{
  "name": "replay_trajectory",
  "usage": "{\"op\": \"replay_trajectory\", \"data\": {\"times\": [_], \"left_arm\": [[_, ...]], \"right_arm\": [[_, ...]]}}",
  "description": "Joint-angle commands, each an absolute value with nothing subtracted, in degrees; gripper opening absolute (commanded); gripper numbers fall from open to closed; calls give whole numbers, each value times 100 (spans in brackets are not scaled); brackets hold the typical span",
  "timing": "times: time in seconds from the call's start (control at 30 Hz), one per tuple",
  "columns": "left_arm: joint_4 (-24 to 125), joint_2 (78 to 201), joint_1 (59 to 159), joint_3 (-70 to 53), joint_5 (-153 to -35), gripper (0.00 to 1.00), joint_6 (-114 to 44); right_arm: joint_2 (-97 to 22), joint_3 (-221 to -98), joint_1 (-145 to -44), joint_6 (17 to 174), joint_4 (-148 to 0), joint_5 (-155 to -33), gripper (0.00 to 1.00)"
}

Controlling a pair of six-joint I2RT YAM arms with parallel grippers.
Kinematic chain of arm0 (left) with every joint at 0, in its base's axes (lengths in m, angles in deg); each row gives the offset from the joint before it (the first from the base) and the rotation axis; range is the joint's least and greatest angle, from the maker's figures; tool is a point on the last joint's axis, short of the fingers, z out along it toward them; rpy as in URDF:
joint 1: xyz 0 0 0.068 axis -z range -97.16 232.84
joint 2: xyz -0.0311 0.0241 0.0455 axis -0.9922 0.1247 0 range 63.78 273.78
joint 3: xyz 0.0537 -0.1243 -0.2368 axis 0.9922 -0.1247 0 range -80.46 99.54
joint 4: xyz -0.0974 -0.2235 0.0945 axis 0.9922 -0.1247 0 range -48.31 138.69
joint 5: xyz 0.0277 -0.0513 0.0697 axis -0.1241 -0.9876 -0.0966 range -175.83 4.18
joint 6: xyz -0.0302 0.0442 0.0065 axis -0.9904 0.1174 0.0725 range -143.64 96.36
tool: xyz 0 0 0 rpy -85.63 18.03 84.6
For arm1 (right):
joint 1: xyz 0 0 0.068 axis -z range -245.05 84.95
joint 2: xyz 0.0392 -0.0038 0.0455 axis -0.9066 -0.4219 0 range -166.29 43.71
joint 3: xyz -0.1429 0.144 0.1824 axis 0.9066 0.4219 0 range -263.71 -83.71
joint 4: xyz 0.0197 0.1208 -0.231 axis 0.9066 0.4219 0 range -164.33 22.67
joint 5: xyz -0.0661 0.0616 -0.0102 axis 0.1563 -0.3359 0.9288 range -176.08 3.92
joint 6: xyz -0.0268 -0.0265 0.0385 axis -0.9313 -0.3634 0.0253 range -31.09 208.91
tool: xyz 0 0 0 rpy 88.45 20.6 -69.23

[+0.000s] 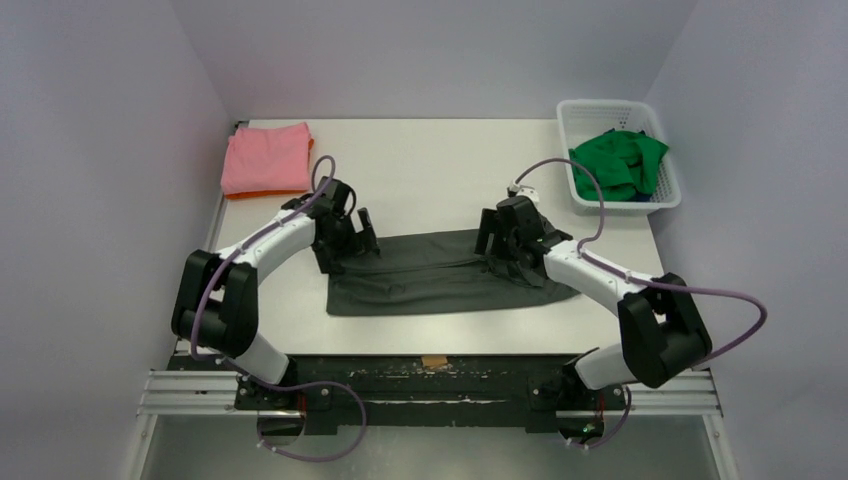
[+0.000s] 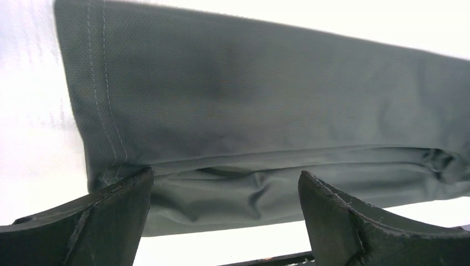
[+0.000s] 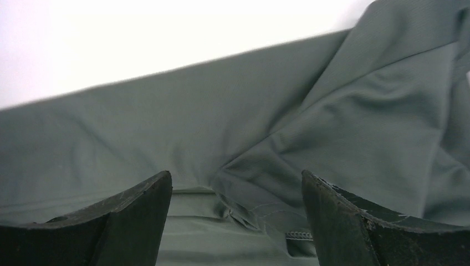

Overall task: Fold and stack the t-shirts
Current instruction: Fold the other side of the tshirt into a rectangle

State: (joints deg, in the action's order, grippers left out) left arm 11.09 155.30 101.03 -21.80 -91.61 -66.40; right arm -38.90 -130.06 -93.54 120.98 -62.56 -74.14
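Both pairs of jaws are spread wide, gripping nothing. The left gripper (image 2: 224, 183) hangs low over the dark grey t-shirt (image 2: 249, 100), with the stitched hem just ahead of its left finger and a fold line running across between the fingers. The right gripper (image 3: 236, 180) sits over the shirt's other end, above creased cloth. Out beyond the left gripper, a folded pink t-shirt (image 1: 268, 155) lies on an orange t-shirt (image 1: 262, 194). Beyond the right gripper, a green t-shirt (image 1: 615, 160) is heaped in the white basket (image 1: 600, 105).

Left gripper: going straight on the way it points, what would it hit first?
The left gripper, jaws open, would meet the dark grey t-shirt first; nothing shows between, though depth is unclear.
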Motion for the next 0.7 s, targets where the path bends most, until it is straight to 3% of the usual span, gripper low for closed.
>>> {"op": "replay_trajectory", "data": {"times": [0.0,0.43,0.67], "left_arm": [[1142,15659,10091,-2263,-8944,100,-6618],[1037,15635,10042,-2603,-8692,100,-6688],[1123,15420,10050,-2985,-8875,100,-6713]], "right_arm": [[-3732,-12880,-9870,12068,-6592,-7795,84],[-4276,-12674,-10256,12604,-6225,-7055,85],[-2880,-12840,-10247,12936,-5520,-6275,96]]}}
